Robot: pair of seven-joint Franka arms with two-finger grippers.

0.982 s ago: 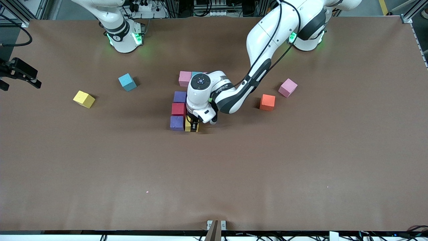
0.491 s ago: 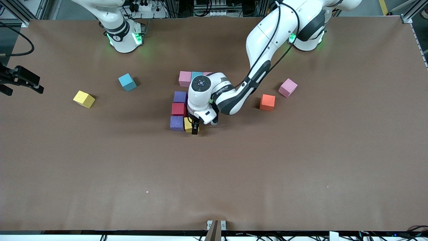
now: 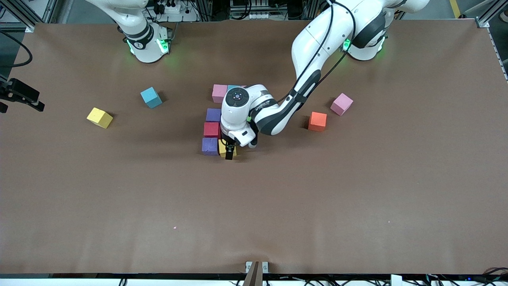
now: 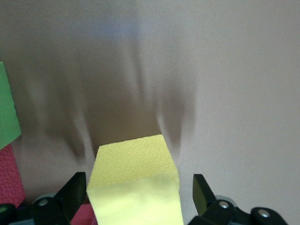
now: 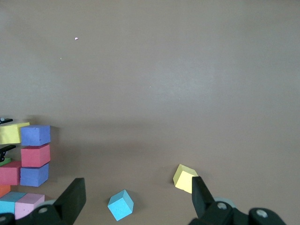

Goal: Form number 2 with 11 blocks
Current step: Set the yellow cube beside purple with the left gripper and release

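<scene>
Left gripper (image 3: 229,153) released, fingers spread either side of yellow block (image 4: 136,185), gaps visible both sides. Block sits on table (image 3: 317,198), touching purple block (image 3: 210,145) in nearest row of partial number 2 (image 3: 214,119). Right gripper (image 5: 136,206) spread wide, empty, waiting at right arm's end.

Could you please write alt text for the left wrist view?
The left end effector stands open around a yellow block resting on the brown table, its fingers clear of both sides. A green block and a red block show at the edge.
</scene>
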